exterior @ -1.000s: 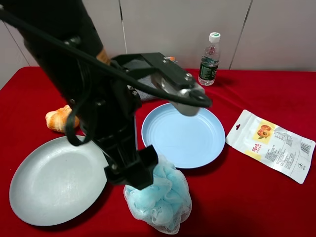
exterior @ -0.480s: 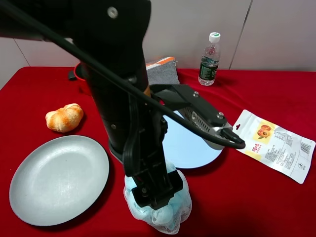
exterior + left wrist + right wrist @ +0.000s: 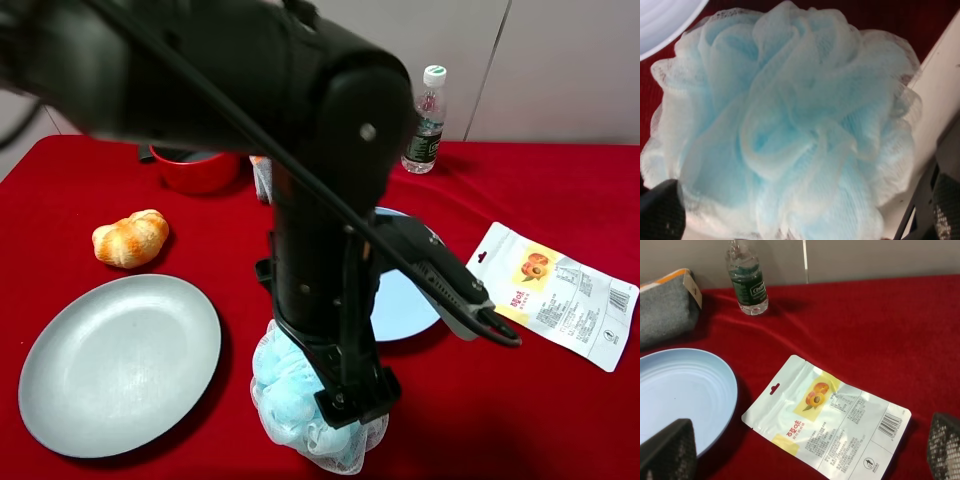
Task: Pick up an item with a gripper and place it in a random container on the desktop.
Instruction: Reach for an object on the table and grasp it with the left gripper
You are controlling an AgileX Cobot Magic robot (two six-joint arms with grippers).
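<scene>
Left gripper [image 3: 802, 212] has its jaws spread wide, one on each side of the bath pouf [image 3: 285, 395]. The pouf sits on the red desktop [image 3: 560, 420], just beside the light blue plate [image 3: 680, 390] at its front edge, off the rim. Right gripper [image 3: 805, 450] is also wide and holds nothing, above a snack packet [image 3: 830, 425] just beside the same plate.
</scene>
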